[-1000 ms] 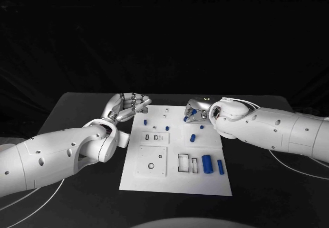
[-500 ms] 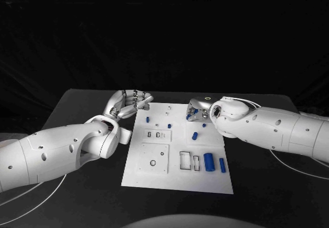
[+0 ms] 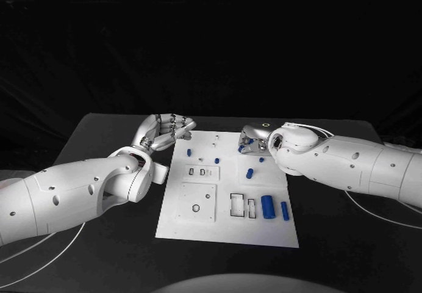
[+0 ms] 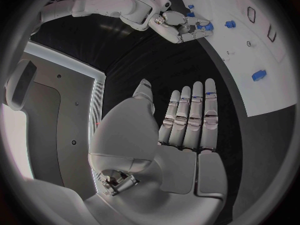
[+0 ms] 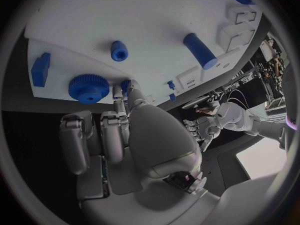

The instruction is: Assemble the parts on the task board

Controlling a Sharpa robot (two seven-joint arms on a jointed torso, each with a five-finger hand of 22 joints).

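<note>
Head view: black table [image 3: 352, 213] (cables [image 3: 378, 210] trailing) surrounds task board [image 3: 224, 229].

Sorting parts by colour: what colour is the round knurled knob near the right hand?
Blue; the knob shows best in the right wrist view.

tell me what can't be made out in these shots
- Right hand, head view: its own wrist hides the fingertips, so any grip on a blue part is unclear.
- Right wrist view: the palm covers the fingertips at the board edge.
- Head view: small pegs on the board's far end, too small to identify.
</note>
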